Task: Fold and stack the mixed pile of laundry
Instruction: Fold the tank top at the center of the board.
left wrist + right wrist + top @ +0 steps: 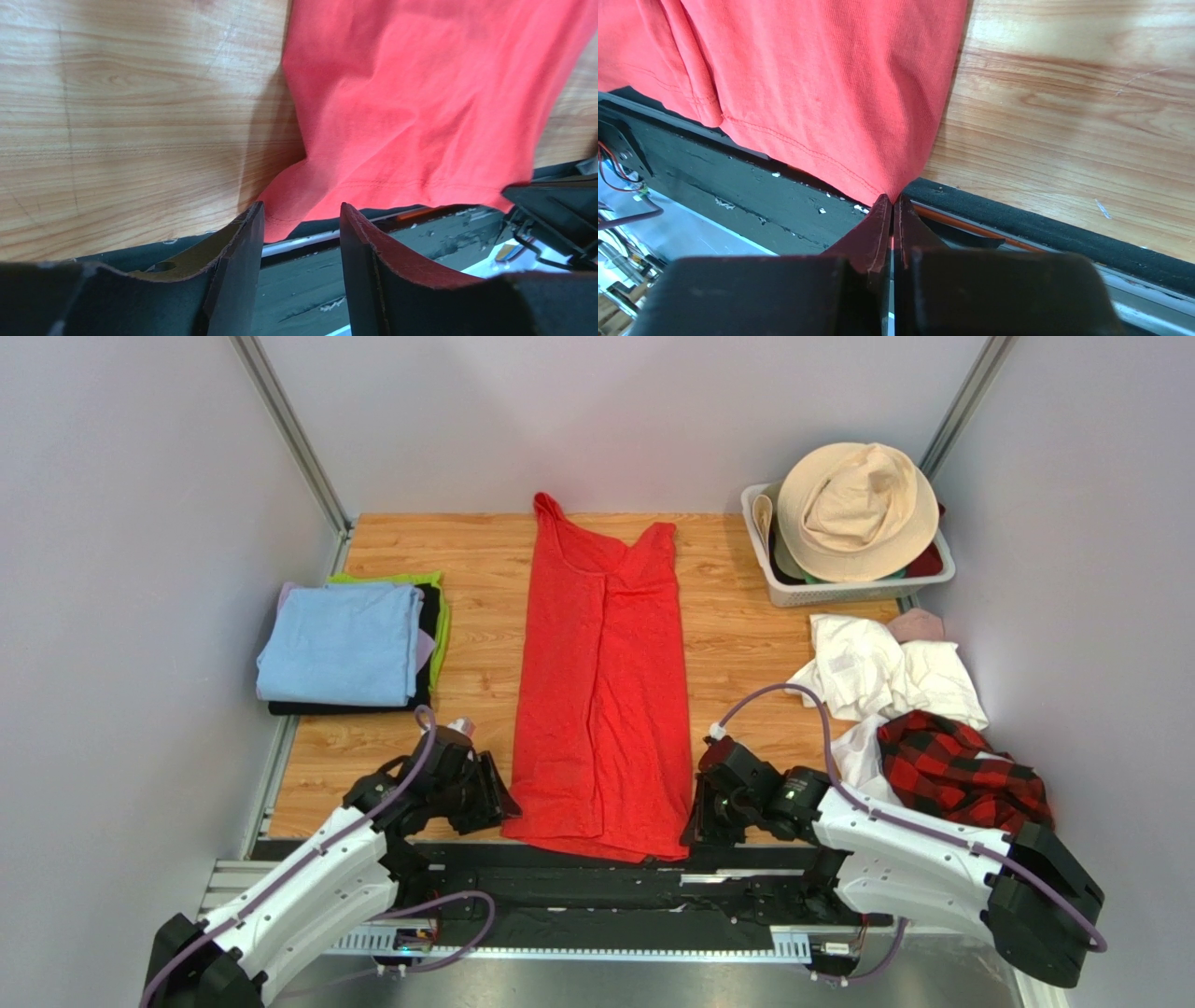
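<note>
The shirt (601, 686) lies lengthwise mid-frame; our right gripper (892, 204) is clenched on its lower-right hem corner, so we should push the left gripper (302, 210), jaws apart, fully over the lower-left corner before pinching

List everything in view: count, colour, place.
red top: 1, bright red, laid lengthwise down the middle of the table, near hem past the wood's near edge
white cloths: crumpled bunch, count unclear, white, right side
plaid shirt: 1, red and black, bunched at near right, against the white cloths
pink piece: 1, pale pink, between the basket and the white cloths
folded cloths: 1 stack, light blue on top, black and green beneath, left side
basket: 1, white, slatted, far right corner
hat: 1, beige, on top of the basket
table: 1, light wood
left gripper: 1, black, open, at the top's near left corner
right gripper: 1, black, shut on the top's near right corner
</note>
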